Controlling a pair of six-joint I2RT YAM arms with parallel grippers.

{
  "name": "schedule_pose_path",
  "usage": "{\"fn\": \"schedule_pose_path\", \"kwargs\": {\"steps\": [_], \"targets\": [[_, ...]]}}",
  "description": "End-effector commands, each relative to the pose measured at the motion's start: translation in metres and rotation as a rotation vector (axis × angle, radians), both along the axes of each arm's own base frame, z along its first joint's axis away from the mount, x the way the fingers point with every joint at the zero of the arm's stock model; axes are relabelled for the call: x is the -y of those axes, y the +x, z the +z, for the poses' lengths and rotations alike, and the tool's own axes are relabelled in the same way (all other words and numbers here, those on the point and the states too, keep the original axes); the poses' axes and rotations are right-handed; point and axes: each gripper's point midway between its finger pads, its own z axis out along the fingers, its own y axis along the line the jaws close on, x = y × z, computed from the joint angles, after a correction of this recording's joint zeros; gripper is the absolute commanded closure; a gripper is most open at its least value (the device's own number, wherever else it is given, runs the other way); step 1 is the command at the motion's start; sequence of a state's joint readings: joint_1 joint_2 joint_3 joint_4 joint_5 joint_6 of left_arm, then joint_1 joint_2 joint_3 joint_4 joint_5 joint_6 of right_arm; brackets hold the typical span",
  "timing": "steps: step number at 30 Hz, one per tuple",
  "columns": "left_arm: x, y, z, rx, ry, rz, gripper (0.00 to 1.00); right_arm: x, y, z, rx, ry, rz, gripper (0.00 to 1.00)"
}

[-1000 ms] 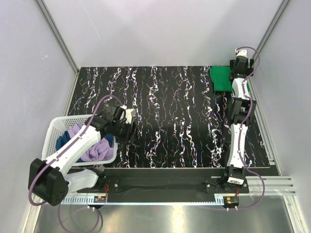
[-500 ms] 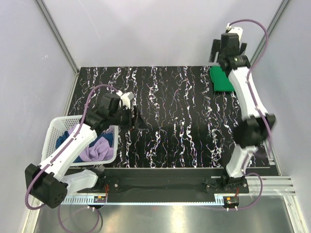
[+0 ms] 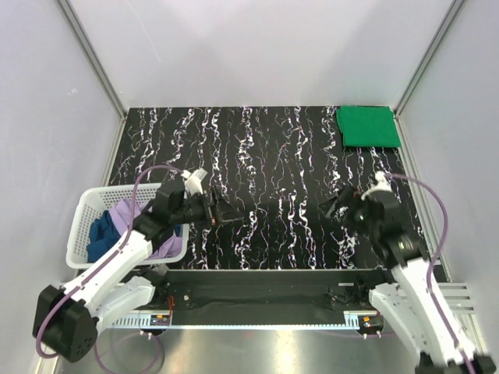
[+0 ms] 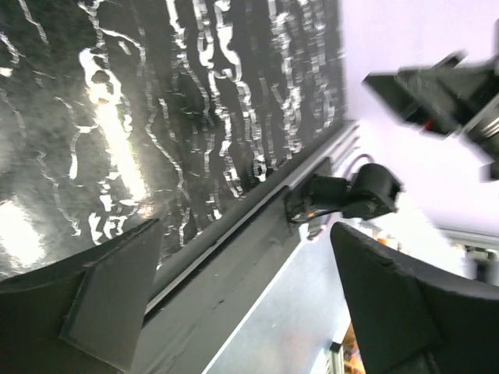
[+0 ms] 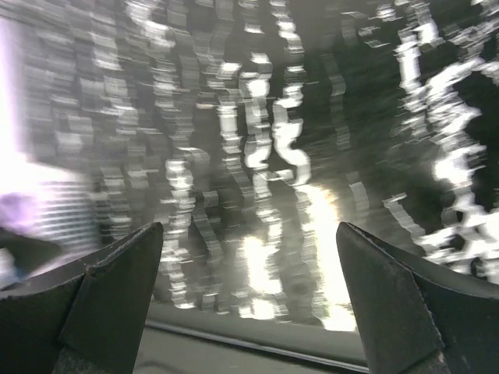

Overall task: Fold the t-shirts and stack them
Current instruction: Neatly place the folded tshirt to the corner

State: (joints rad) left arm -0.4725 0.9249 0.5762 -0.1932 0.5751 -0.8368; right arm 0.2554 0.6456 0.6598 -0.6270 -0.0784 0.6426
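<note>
Overhead, the green t-shirt (image 3: pixel 368 126) lies folded at the counter's (image 3: pixel 273 156) 1 o'clock; the lilac t-shirt (image 3: pixel 123 212) and the dark blue t-shirt (image 3: pixel 100 232) fill the basket (image 3: pixel 80 214) at 8 o'clock. Left wrist: left claw (image 4: pixel 245 234) spread, empty. Right wrist, blurred: right claw (image 5: pixel 249 227) spread, empty.

Right wrist view blurred, lilac t-shirt (image 3: pixel 123 212) partly behind left arm (image 3: pixel 123 254) (dark blue t-shirt (image 3: pixel 99 232) half buried)

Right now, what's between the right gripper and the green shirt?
Only bare black streaky table lies between the right gripper and green shirt, in the top view.
</note>
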Motion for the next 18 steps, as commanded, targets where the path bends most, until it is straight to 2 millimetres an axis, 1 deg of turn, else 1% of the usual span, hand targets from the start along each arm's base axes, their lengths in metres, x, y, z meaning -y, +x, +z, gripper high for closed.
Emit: {"fn": "schedule_pose_path", "kwargs": {"steps": [1,2,3,4,5,6,7,8,9,10,11,12,13,14,15,16,17,18], "targets": [[0.006,0.000,0.038,0.149,-0.195,0.022,0.02,-0.020,-0.016,0.026,0.102,0.277,-0.022,0.01],[0.004,-0.003,0.037,0.138,-0.224,0.038,0.02,-0.020,-0.027,0.029,0.122,0.331,-0.030,0.00],[0.000,-0.007,0.046,0.183,-0.266,0.058,0.01,-0.021,-0.034,0.013,0.081,0.349,-0.037,0.00],[-0.003,-0.011,0.034,0.186,-0.295,0.075,0.01,-0.021,-0.040,0.006,0.063,0.368,-0.044,0.00],[-0.005,-0.015,0.034,0.173,-0.341,0.097,0.01,-0.020,-0.050,0.001,0.055,0.391,-0.051,0.00],[-0.009,-0.017,0.034,0.184,-0.370,0.123,0.01,-0.018,-0.056,-0.010,0.030,0.392,-0.061,0.00],[-0.015,-0.025,0.033,0.226,-0.419,0.138,0.01,-0.017,-0.062,-0.014,0.022,0.399,-0.067,0.00],[-0.019,-0.028,0.034,0.223,-0.451,0.161,0.01,-0.015,-0.071,-0.015,0.036,0.417,-0.071,0.00],[-0.024,-0.028,0.032,0.237,-0.472,0.195,0.01,-0.013,-0.076,-0.017,0.025,0.414,-0.082,0.00],[-0.031,-0.036,0.031,0.274,-0.509,0.205,0.01,-0.013,-0.078,-0.027,-0.036,0.388,-0.084,0.00],[-0.034,-0.038,0.031,0.270,-0.533,0.224,0.01,-0.011,-0.082,-0.035,-0.070,0.362,-0.085,0.00],[-0.038,-0.038,0.028,0.276,-0.554,0.244,0.01,-0.010,-0.083,-0.037,-0.084,0.352,-0.086,0.00],[-0.039,-0.038,0.011,0.238,-0.548,0.259,0.01,-0.010,-0.085,-0.041,-0.091,0.347,-0.087,0.00],[-0.040,-0.041,0.015,0.233,-0.598,0.259,0.01,-0.009,-0.088,-0.043,-0.083,0.353,-0.088,0.00],[-0.033,-0.050,0.008,0.202,-0.593,0.191,0.01,-0.010,-0.090,-0.048,-0.087,0.357,-0.079,0.00],[-0.030,-0.055,0.013,0.234,-0.634,0.150,0.01,-0.012,-0.091,-0.053,-0.111,0.351,-0.071,0.00],[-0.028,-0.057,0.012,0.183,-0.658,0.136,0.01,-0.015,-0.091,-0.052,-0.114,0.352,-0.049,0.00],[-0.030,-0.066,0.031,0.252,-0.727,0.090,0.01,-0.026,-0.098,-0.039,-0.086,0.389,0.043,0.00]]}}
